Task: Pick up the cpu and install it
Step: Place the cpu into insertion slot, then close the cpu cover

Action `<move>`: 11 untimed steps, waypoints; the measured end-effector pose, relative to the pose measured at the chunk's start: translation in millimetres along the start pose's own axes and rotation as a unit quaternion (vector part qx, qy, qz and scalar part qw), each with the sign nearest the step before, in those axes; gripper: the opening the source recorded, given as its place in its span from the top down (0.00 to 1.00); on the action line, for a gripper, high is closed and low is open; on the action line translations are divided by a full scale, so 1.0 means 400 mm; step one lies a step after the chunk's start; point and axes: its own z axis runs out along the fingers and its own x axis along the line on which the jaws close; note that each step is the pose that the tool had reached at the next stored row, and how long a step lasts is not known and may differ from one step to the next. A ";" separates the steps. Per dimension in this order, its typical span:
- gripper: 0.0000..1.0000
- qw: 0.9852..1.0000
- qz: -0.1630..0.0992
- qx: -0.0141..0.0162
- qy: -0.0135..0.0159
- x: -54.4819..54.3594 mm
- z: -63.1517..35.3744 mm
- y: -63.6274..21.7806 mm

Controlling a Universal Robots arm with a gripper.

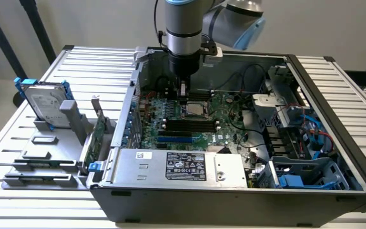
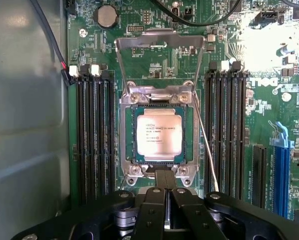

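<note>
Table (image 1: 87, 71): slatted metal top; the whole job is carried on it, so everything is kept within the arm's reach.
Computer case (image 1: 234, 205): laid on its side with the side panel off, so the board faces upward and can be reached from above.
Arm (image 1: 184, 28): held vertical over the case's middle, wrist pointed straight down at the board, elbow joint folded off toward the exterior view's right.
Motherboard (image 1: 228, 124): green, bolted flat in the case floor; socket near its centre.
Power supply (image 1: 183, 167): grey box with a black-and-white label, mounted along the case's near wall, well clear of the socket.
Hard drive (image 1: 43, 102): silver, blue brackets, stood upright in a grey fixture (image 1: 43, 162) outside the case at the exterior view's left; untouched.
Memory slots (image 2: 94, 135): black rows flanking the socket on both sides, unfilled.
Gripper (image 2: 165, 182): jaws closed together, nothing seen between them; tips are held low, just beside the socket's edge, apart from the chip's metal top. In the exterior view it hangs over the socket's left edge.
Load plate (image 2: 184, 40): swung up and back on its hinge, so the socket is left uncovered.
Retention lever (image 2: 207, 145): thin wire beside the socket, seemingly unlatched.
Cpu (image 2: 159, 134): lying flat and square in the socket, silver lid up, printing legible; judged seated but not clamped, since the plate is raised.
</note>
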 end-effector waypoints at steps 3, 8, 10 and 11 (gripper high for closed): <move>0.89 1.000 0.000 0.000 0.000 0.000 0.000 0.000; 0.89 1.000 0.000 0.000 0.000 0.000 0.000 0.000; 0.89 1.000 0.000 0.000 0.000 0.000 0.000 0.000; 0.89 1.000 0.000 0.000 0.000 0.000 0.000 0.000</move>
